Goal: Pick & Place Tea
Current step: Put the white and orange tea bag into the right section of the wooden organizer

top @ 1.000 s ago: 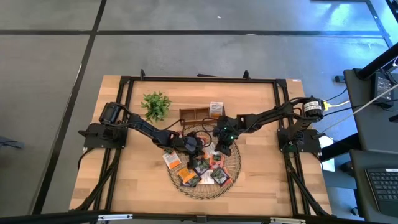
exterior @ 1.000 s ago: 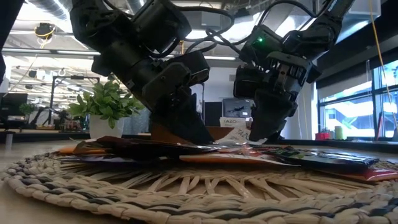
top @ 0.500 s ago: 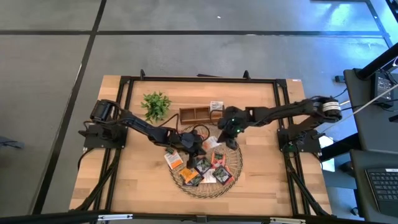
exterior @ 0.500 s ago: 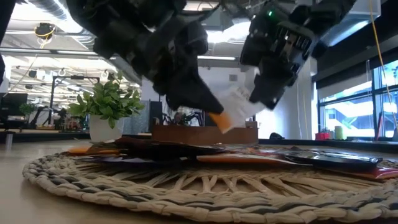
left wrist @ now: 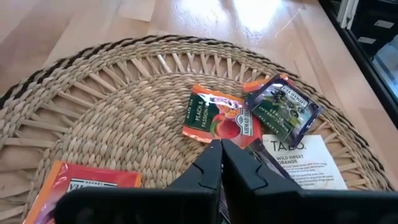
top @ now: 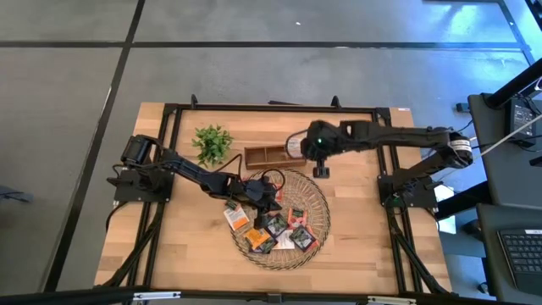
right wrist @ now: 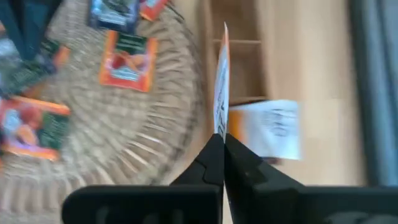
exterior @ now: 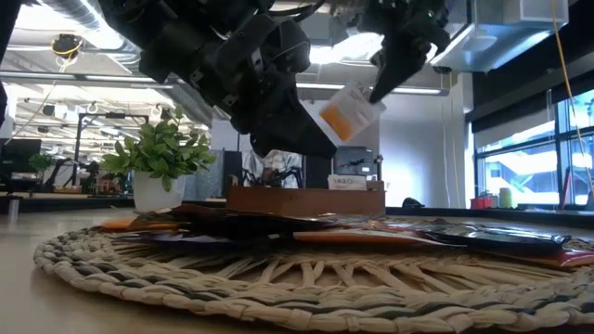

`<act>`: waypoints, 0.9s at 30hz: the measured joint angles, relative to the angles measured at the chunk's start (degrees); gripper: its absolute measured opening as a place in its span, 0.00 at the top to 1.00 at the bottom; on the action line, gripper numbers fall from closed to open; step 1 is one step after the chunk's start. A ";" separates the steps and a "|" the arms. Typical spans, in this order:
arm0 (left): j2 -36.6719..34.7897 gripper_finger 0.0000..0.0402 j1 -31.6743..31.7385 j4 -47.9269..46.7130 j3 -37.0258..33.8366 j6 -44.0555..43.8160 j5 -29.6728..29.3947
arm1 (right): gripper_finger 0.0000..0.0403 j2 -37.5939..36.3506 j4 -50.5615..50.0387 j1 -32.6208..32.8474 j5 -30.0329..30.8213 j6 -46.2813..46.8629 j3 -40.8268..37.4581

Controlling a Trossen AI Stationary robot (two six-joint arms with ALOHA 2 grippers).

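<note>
Lifted off the woven tray, right gripper pinches a tea sachet — left gripper pressed together.

We note one white-and-orange tea sachet lifted edge-on, tilted, at upper centre of the low view, while the remaining orange, dark and white sachets lie flat and scattered at lower centre of the high view.
</note>
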 joint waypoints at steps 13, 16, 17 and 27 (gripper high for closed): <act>0.00 0.99 0.00 -0.35 0.02 0.02 -0.02 | 0.99 12.56 -11.85 -8.33 0.76 -6.98 9.89; 0.00 0.99 0.00 -0.46 0.04 0.02 -0.02 | 0.99 15.99 -12.01 -9.43 0.78 -7.07 10.52; -0.02 0.99 0.00 -0.53 0.06 0.04 -0.02 | 0.99 17.06 -12.07 -9.69 0.79 -7.18 10.59; -0.04 0.99 0.00 -2.03 0.09 0.04 -0.04 | 0.99 22.30 -11.03 -10.54 1.11 -9.67 10.75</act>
